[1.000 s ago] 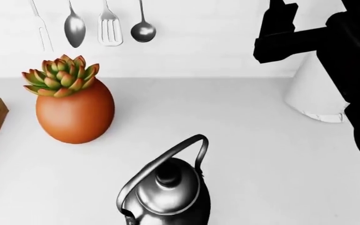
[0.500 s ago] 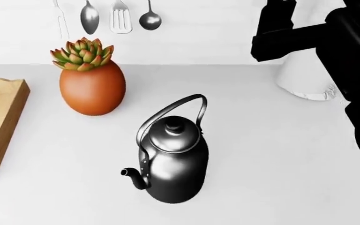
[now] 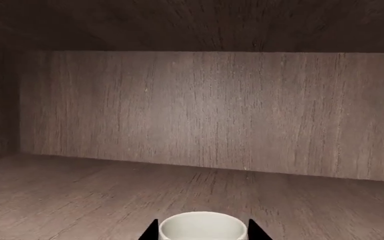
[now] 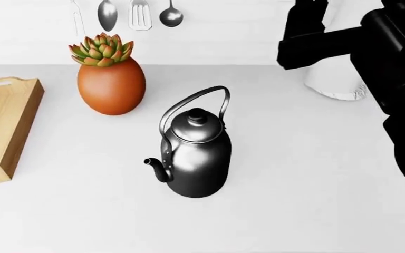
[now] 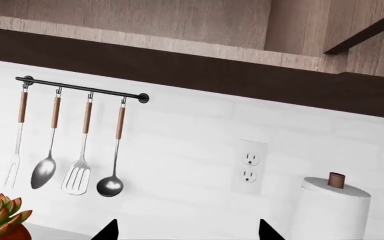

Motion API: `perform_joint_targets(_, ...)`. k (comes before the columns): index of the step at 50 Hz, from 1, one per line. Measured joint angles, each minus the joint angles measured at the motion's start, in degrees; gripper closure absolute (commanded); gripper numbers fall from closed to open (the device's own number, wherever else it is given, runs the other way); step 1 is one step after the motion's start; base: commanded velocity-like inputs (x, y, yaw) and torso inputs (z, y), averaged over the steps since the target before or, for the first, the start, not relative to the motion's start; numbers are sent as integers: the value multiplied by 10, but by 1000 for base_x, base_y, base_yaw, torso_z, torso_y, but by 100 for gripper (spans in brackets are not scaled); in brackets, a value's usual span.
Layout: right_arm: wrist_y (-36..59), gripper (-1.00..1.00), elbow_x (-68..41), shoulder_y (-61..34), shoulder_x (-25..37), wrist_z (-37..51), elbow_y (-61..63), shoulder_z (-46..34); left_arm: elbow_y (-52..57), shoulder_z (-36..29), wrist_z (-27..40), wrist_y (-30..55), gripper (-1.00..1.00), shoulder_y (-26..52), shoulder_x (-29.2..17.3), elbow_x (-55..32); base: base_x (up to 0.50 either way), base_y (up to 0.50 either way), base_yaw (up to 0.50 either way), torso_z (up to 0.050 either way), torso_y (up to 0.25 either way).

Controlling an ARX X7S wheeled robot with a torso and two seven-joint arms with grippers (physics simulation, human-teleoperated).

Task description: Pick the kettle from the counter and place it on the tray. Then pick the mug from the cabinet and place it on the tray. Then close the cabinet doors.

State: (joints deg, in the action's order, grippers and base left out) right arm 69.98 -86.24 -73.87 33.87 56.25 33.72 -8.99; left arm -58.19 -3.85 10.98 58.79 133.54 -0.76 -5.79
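The dark glossy kettle (image 4: 195, 155) stands upright on the white counter (image 4: 308, 190), spout toward the wooden tray (image 4: 6, 126) at the far left. No gripper touches the kettle. Inside the cabinet (image 3: 78, 190), the off-white mug (image 3: 202, 227) sits between the fingers of my left gripper (image 3: 203, 233), which press against both of its sides. The mug's handle and base are out of view. My right gripper (image 5: 186, 232) is open and empty, held high and facing the tiled wall. In the head view only my black right arm (image 4: 399, 79) shows, right of the kettle.
An orange egg-shaped pot with a succulent (image 4: 111, 87) stands behind the kettle on its left. A paper towel roll (image 4: 333, 79) is at the back right. Several utensils hang on a wall rail (image 5: 85, 90) under the cabinet, beside a wall socket (image 5: 249, 167).
The head view has pulled back and up: the kettle now looks smaller and whole, and the tray has come into view at the left. Nothing on the counter has moved.
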Motion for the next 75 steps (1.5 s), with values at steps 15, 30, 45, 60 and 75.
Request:
perform_joint_targets(15, -8, -100, -7, 3, -2, 7, 4, -3, 227, -2, -18, 148, 100, -80, -21, -28, 0, 0, 0, 0, 0)
perform_joint_targets(30, -14, -100, -23, 0, 2, 19, 7, -2, 399, 9, 54, 270, 100, -99, -59, -174, 0, 0, 0, 0, 0)
perform_joint_targets(45, -17, -100, -46, -8, 6, 38, 11, -4, 489, 5, 411, 298, 100, -152, -146, -663, 0, 0, 0, 0, 0)
perform_joint_targets(60, -22, -100, -45, -5, 6, 39, 14, -9, 563, -4, 591, 279, 100, -246, -202, -916, 0, 0, 0, 0, 0)
perform_joint_targets(75, -35, -100, -24, 26, 15, 22, 25, -5, 628, 12, 590, 258, 100, -340, -253, -939, 0, 0, 0, 0, 1)
